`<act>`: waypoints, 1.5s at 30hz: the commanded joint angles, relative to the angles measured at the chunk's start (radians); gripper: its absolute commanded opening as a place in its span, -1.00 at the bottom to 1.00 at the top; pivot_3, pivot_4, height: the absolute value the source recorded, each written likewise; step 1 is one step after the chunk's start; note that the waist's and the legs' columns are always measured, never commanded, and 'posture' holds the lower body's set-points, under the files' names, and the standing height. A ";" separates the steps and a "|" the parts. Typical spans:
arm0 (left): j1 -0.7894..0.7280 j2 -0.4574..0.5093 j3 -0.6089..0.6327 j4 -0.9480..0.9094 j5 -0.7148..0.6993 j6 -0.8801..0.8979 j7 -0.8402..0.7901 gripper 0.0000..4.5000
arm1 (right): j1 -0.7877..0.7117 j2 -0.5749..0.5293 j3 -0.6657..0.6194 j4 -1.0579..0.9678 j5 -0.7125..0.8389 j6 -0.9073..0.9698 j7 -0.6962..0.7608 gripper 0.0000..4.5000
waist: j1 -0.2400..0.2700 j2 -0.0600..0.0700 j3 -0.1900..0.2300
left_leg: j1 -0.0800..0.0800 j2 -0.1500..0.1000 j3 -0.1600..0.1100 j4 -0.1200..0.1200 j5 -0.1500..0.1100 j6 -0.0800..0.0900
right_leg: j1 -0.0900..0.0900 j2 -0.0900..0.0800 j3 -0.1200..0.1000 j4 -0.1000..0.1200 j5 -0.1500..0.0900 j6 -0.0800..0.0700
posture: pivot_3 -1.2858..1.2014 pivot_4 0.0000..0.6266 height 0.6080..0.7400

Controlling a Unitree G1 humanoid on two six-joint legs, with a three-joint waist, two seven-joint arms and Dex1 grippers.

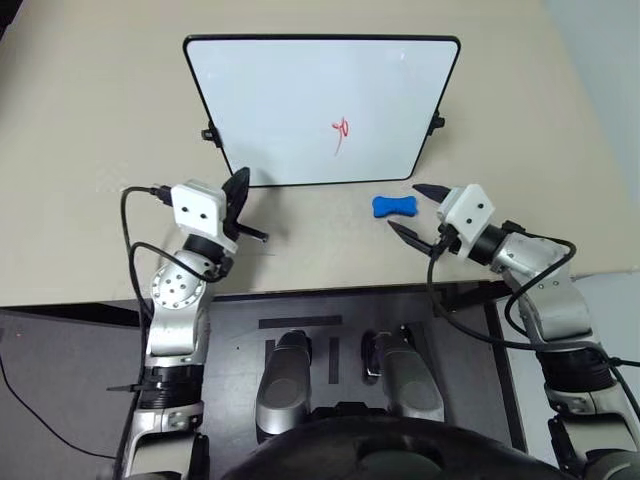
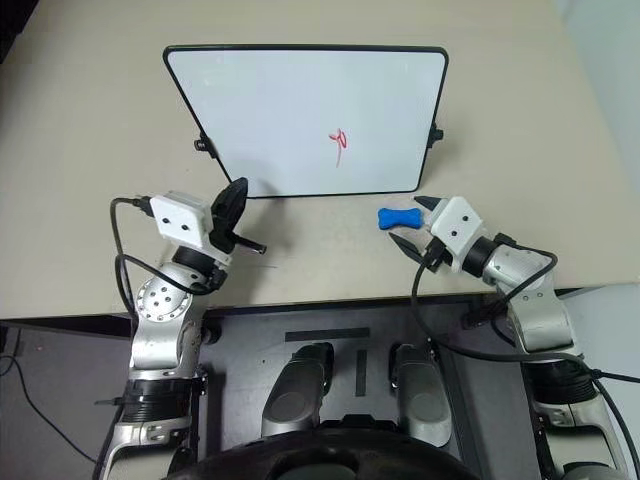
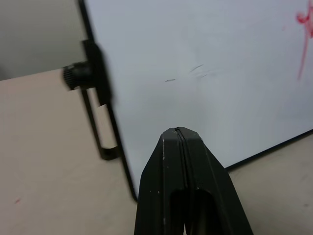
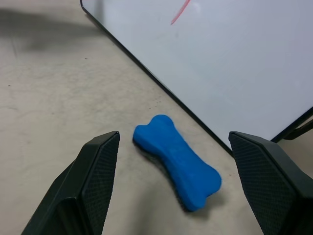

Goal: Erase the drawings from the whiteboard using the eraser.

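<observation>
Operator: Report the location of the eraser (image 1: 395,206) and the reason for it.

Technician: It lies flat on the table (image 1: 90,120), just beside the near edge of the whiteboard (image 1: 300,80), apart from it. Seen from the head camera, it sits at about 5 o'clock from the drawings (image 1: 340,133). That position appears to suit a short lift straight to the red scribble.

Operator: State of the right gripper (image 1: 415,208)?

Technician: Fingers spread wide, nothing held. The eraser lies just ahead of the fingertips, not yet between them and not touched. The forearm comes in from 4 o'clock, wrist bent inward, fingers tilted slightly down toward the table. This reads as an approach pose for a grasp across the narrow middle.

Operator: And the left gripper (image 1: 238,190)?

Technician: Fingers pressed together, empty. It points toward the board's near left corner, close to the frame. Whether it touches the board cannot be determined.
</observation>
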 commanded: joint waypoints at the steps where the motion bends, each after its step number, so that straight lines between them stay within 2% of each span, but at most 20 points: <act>1: -0.028 -0.008 -0.017 -0.014 0.001 -0.006 -0.005 -1.00 | 0.002 -0.011 -0.035 -0.047 0.012 -0.001 -0.010 0.68 | -0.001 0.000 0.000 | 0.000 0.000 0.000 0.000 0.000 0.000 | 0.000 0.000 0.000 0.000 0.000 0.000 | 0.03 -0.52 1.00; 9: -0.021 -0.030 -0.026 -0.007 0.013 -0.021 0.017 -1.00 | -0.021 -0.038 -0.048 -0.046 0.021 0.001 0.016 0.68 | -0.002 0.000 0.000 | 0.000 0.000 0.000 0.000 0.000 0.000 | 0.000 0.000 0.000 0.000 0.000 0.001 | 0.03 -0.52 1.00; 16: 0.065 -0.023 -0.028 -0.062 0.040 -0.041 0.024 -1.00 | -0.048 -0.063 -0.041 -0.016 0.049 -0.017 0.082 0.68 | -0.003 0.000 0.000 | 0.000 0.000 0.001 0.000 0.000 0.000 | 0.000 0.001 0.000 0.000 -0.002 0.002 | 0.03 -0.52 1.00; 21: 0.096 -0.026 -0.020 -0.140 0.030 -0.010 0.034 -1.00 | -0.107 -0.055 -0.006 0.035 0.057 -0.026 0.129 0.68 | -0.003 0.000 0.000 | 0.000 0.000 0.001 0.000 0.000 0.000 | 0.000 0.001 0.000 0.000 -0.005 0.007 | 0.03 -0.52 1.00; 26: 0.136 -0.026 -0.007 -0.153 0.039 -0.013 0.047 -1.00 | -0.149 -0.059 0.033 0.108 0.025 -0.078 0.166 0.68 | -0.003 0.000 0.000 | 0.001 0.001 0.001 0.000 0.000 0.000 | 0.000 0.002 0.000 0.000 -0.003 0.005 | 0.03 -0.52 1.00; 27: 0.137 -0.028 -0.002 -0.161 0.027 -0.018 0.044 -1.00 | -0.158 -0.057 0.040 0.113 0.023 -0.079 0.169 0.68 | -0.002 0.000 0.000 | 0.001 0.001 0.001 0.000 0.000 0.000 | 0.000 0.002 0.000 0.000 -0.001 0.000 | 0.03 -0.52 1.00; 36: 0.125 -0.049 -0.016 -0.144 0.025 -0.039 0.052 -1.00 | -0.195 -0.083 0.065 0.132 0.015 -0.078 0.222 0.68 | -0.001 0.000 0.000 | 0.000 0.001 0.000 0.000 0.000 0.000 | 0.000 0.001 0.001 0.000 -0.001 -0.001 | 0.03 -0.52 1.00; 45: 0.110 -0.081 -0.044 -0.121 0.041 -0.055 0.062 -1.00 | -0.269 -0.072 0.087 0.274 -0.019 -0.125 0.268 0.68 | -0.002 0.000 0.000 | 0.000 0.001 0.000 0.000 0.000 0.000 | 0.000 0.001 0.001 0.001 0.000 -0.001 | 0.03 -0.52 1.00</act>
